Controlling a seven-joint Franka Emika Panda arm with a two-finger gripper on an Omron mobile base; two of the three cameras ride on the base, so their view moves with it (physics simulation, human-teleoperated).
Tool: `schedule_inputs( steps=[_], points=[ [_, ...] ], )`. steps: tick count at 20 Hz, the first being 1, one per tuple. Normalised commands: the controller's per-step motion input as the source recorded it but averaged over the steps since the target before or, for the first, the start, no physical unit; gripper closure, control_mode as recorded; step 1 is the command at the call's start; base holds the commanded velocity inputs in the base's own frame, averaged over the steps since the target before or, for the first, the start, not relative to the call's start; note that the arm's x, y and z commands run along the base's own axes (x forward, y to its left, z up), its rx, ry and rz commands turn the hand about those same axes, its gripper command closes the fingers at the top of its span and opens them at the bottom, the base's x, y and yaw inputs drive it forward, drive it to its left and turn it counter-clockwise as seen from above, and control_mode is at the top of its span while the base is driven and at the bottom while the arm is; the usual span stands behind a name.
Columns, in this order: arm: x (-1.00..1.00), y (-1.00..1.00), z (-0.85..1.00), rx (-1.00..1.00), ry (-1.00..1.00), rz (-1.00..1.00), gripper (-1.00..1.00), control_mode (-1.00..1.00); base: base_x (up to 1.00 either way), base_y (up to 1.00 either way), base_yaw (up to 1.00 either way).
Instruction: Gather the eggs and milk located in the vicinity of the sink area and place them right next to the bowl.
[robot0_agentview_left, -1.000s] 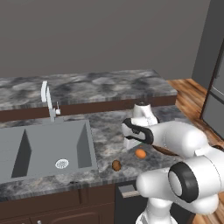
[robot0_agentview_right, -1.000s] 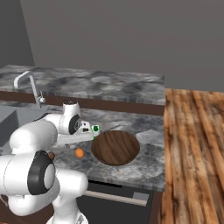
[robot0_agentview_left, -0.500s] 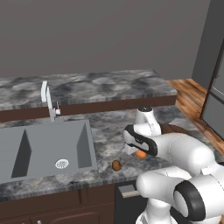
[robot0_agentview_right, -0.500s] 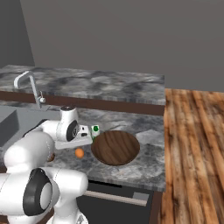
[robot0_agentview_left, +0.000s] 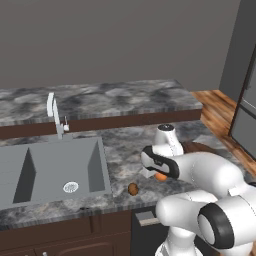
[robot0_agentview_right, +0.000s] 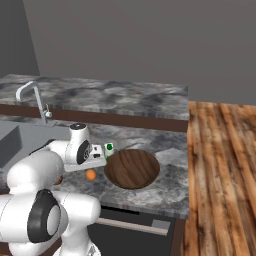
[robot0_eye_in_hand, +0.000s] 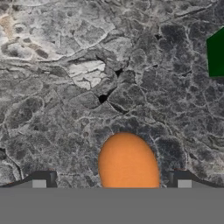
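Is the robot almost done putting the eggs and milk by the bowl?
Partly. The milk already stands beside the bowl. The open gripper is over the orange egg, which lies on the counter near the bowl, not gripped. The brown egg is by the sink, yet to be moved.

- Eggs: two in all. One orange egg lies on the grey marbled counter, and it also shows in the right base view and, partly hidden by the arm, in the left base view. One brown egg lies on the counter near the sink.
- Milk carton: one, white with green.
- Bowl: one, round and dark wood.
- Sink: one basin, with one round drain.
- Faucet: one.
- Robot arm: one, with one gripper and two finger tips.
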Motion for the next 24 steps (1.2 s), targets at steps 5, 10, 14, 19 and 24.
schedule_inputs(
  steps=[5,10,14,19,24],
  points=[
    [0.00,0.00,-0.19,0.00,0.01,0.00,-1.00,-1.00,0.00,0.00,0.00],
    [0.00,0.00,-0.25,0.00,0.00,0.00,-1.00,-1.00,0.00,0.00,0.00],
    [0.00,0.00,0.00,0.00,0.00,0.00,-1.00,-1.00,0.00,0.00,0.00],
    [0.00,0.00,0.00,0.00,0.00,0.00,-1.00,-1.00,0.00,0.00,0.00],
    [0.00,0.00,0.00,0.00,0.00,0.00,1.00,-1.00,0.00,0.00,0.00]
  ],
)
